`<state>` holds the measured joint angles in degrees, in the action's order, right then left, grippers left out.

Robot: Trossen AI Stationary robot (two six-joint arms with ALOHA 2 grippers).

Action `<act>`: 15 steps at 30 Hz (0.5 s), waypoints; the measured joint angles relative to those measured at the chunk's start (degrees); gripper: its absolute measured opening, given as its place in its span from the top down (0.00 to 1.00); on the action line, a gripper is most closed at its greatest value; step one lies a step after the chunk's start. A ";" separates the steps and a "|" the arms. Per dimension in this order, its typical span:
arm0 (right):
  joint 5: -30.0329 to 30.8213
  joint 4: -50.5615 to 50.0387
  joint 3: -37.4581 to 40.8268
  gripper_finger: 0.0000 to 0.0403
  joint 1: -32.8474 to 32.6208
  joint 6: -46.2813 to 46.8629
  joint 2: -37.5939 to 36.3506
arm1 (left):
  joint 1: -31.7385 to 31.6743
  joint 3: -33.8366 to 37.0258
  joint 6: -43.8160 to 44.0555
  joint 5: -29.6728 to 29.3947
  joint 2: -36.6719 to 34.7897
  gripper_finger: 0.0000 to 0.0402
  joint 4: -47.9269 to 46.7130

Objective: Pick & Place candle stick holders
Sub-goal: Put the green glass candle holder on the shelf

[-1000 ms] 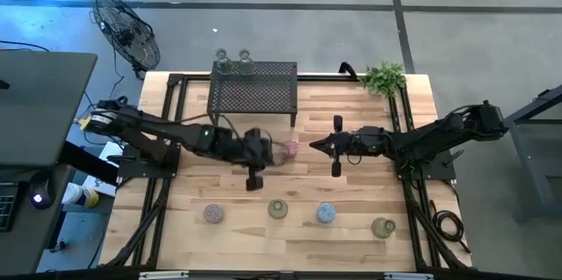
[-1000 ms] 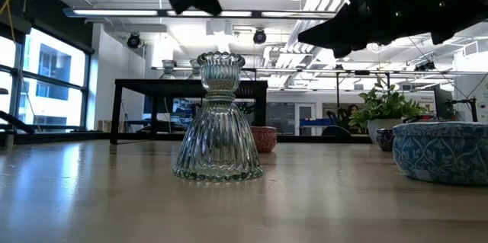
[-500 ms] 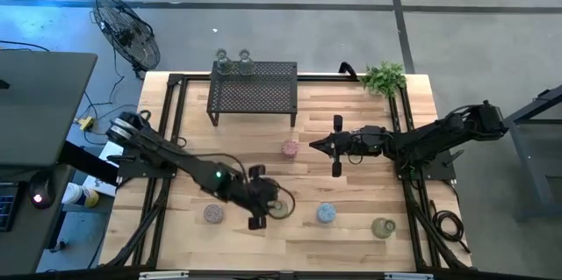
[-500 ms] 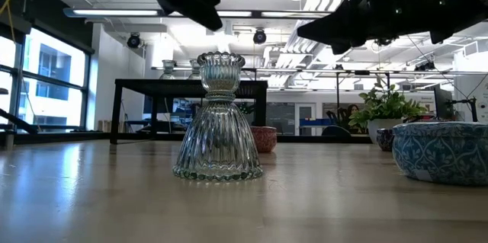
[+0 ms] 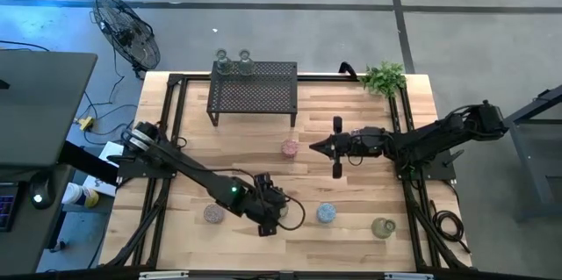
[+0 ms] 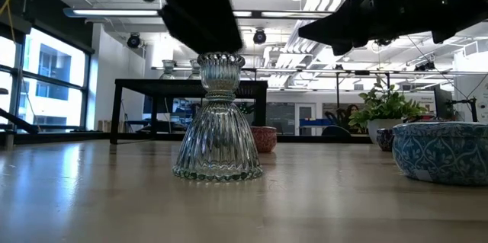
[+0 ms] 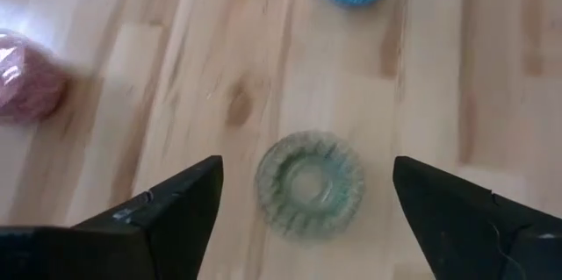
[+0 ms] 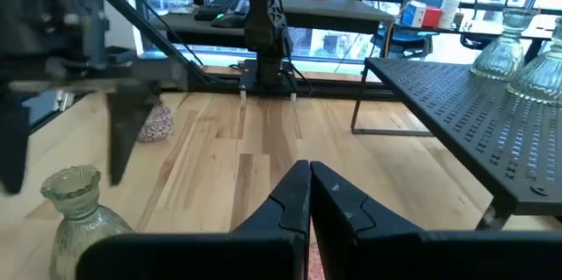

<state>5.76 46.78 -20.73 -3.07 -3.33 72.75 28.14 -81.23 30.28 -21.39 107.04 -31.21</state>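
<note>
A clear-greenish candle stick holder (image 5: 280,210) (image 6: 219,118) stands upright on its wide foot near the table's front edge. My left gripper (image 7: 307,168) (image 5: 269,215) hangs open just over it, pointing down, with one finger on either side of its rim (image 7: 309,183) and touching nothing. Mauve (image 5: 212,214), blue (image 5: 326,213) and greenish (image 5: 383,226) holders stand in the same front row. A pink holder (image 5: 290,147) sits mid-table. My right gripper (image 8: 309,194) (image 5: 318,146) waits shut above the table, just right of the pink holder.
A black mesh rack (image 5: 253,92) stands at the far edge with two clear holders (image 5: 233,61) at its back left. A small potted plant (image 5: 384,78) sits at the far right corner. Bare wood lies between the rack and the front row.
My left gripper has swung from beside the pink holder toward the table's near edge and a little right, and has come down over the clear-greenish holder. The holders have stayed in place.
</note>
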 joint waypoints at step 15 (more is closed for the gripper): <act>0.26 0.42 0.00 1.00 -0.85 -1.19 0.11 | 0.00 0.04 0.35 -0.83 2.54 0.46 1.03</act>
<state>6.02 47.20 -20.73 -3.92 -4.51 72.86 28.14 -81.19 30.63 -22.22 109.58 -30.18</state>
